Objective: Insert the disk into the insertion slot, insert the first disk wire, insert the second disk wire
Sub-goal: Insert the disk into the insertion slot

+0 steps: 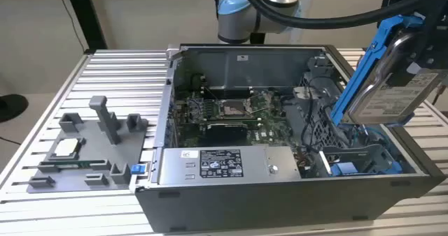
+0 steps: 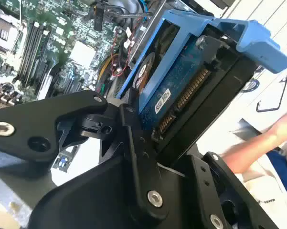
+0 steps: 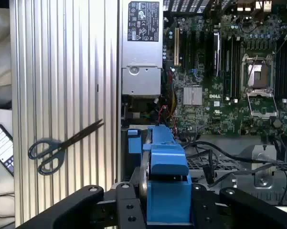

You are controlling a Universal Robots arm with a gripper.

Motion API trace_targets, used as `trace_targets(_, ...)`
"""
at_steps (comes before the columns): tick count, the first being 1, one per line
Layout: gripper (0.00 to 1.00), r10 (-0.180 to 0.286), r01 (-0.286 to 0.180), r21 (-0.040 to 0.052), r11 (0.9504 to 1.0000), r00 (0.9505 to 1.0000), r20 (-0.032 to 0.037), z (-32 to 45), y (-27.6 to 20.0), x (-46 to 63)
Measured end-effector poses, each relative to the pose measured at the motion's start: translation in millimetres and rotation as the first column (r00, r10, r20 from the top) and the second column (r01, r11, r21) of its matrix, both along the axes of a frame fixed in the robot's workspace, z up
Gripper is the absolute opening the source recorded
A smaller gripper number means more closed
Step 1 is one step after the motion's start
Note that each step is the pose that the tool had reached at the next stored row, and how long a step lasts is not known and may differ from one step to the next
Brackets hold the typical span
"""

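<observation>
My gripper (image 1: 412, 68) is shut on the disk (image 1: 392, 97), a silver drive with a white label in a bright blue carrier. It hangs tilted above the open computer case at the exterior view's right. The insertion slot (image 1: 360, 162), a grey bay with blue plastic parts, lies below it in the case's near right corner. In the second wrist view my black fingers (image 2: 133, 143) clamp the disk (image 2: 181, 90), with its connector edge showing. The first wrist view looks down the blue carrier (image 3: 164, 162) edge-on. Cables (image 3: 215, 157) lie loose beside the bay; I cannot tell which are the disk wires.
The grey power-supply box (image 1: 224, 165) sits along the case's front and the motherboard (image 1: 231, 110) in its middle. A perforated cage (image 1: 329, 126) stands by the bay. A grey fixture tray (image 1: 91, 152) lies outside. Scissors (image 3: 62, 143), a phone (image 3: 2, 148) and a person's arm (image 2: 262, 138) are nearby.
</observation>
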State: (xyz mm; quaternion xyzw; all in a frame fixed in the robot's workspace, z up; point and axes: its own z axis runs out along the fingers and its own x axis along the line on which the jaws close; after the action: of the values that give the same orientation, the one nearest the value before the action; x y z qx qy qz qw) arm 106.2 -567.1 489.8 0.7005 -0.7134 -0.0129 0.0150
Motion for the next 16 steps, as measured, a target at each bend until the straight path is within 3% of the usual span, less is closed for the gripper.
trace_targets(13, 0.0, -0.001, 0.001, 0.0009, 1.0, 1.0, 0.0, -0.2, -0.1, 1.1)
trace_targets(16, 0.0, -0.017, 0.017, 0.0016, 0.9998, 0.9998, 0.0, -3.2, -0.3, 1.9)
